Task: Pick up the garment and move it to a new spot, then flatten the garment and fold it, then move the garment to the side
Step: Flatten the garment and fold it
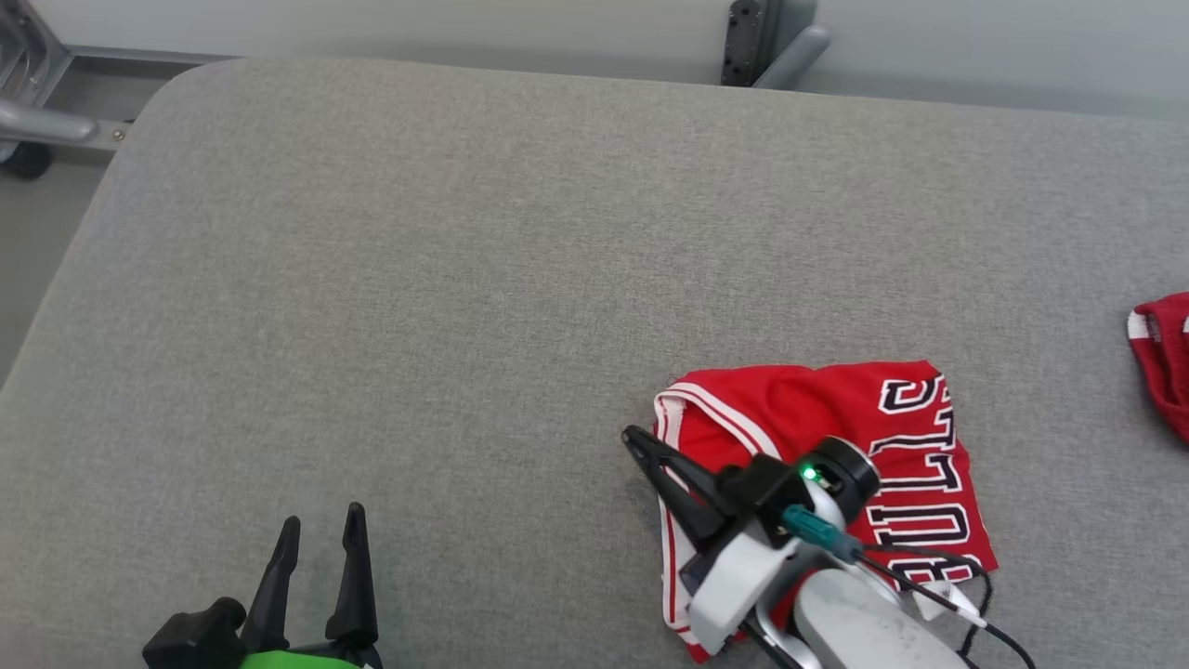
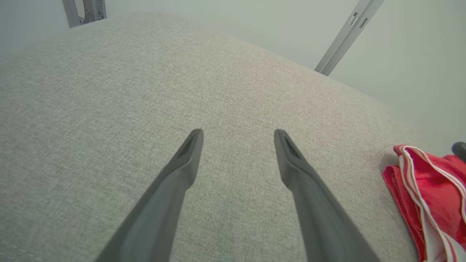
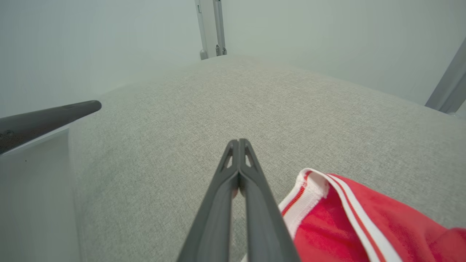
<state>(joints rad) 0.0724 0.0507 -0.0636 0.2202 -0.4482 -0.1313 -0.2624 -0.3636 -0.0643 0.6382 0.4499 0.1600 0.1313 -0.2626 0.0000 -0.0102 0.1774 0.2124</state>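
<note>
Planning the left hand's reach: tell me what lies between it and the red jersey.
Bare grey cushion, in the head view, from the left hand to the red jersey, whose near edge the right hand overhangs.

The left gripper (image 1: 320,528) was dark and long-fingered, lime-green at its base; the right gripper (image 1: 635,439) had a white wrist (image 1: 738,576) (green light (image 1: 810,475), black cables (image 1: 901,574)).

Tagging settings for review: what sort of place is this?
Probably a robot test room, not a home: wide grey fabric-covered work surface, grey metal frame struts, bare pale walls.
</note>
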